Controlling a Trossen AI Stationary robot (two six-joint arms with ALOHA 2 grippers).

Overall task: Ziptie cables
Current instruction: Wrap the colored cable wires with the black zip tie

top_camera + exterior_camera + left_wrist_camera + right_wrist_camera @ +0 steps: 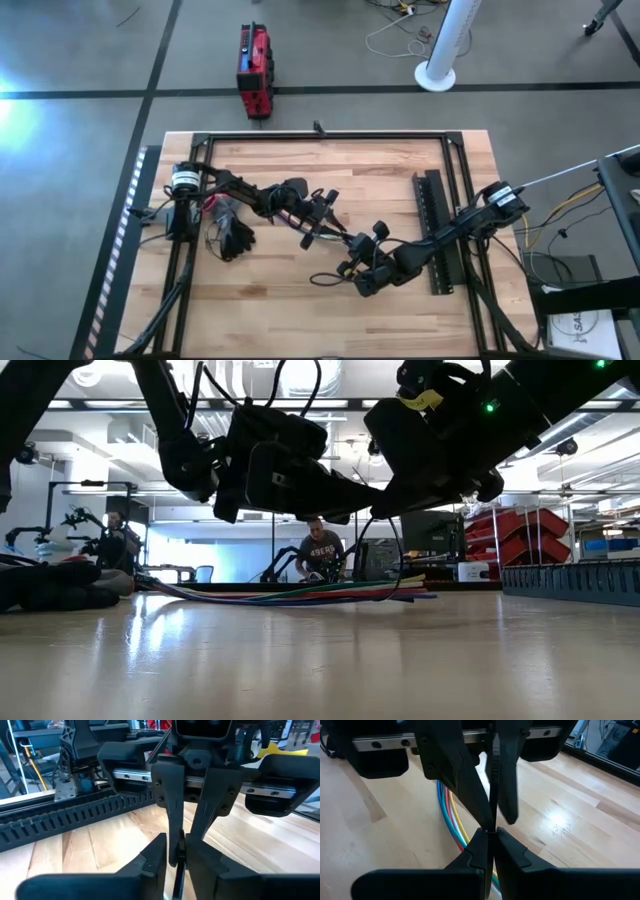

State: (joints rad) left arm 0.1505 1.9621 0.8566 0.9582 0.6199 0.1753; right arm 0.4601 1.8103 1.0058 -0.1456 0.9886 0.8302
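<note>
Both end effectors, left [172, 854] and right [490, 837], apparently pinch the thin black ziptie [494, 780] above smooth curved cables [451, 815].

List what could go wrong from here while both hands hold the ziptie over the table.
1. Both the left hand and the right hand pinch the same thin ziptie nose to nose; a mismatched pull might bend it or slip it free.
2. The cables lie on the table under the hands, apparently unheld, so threading may nudge them aside.

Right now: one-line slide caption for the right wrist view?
Both grippers pinch the ziptie above the cables.
</note>
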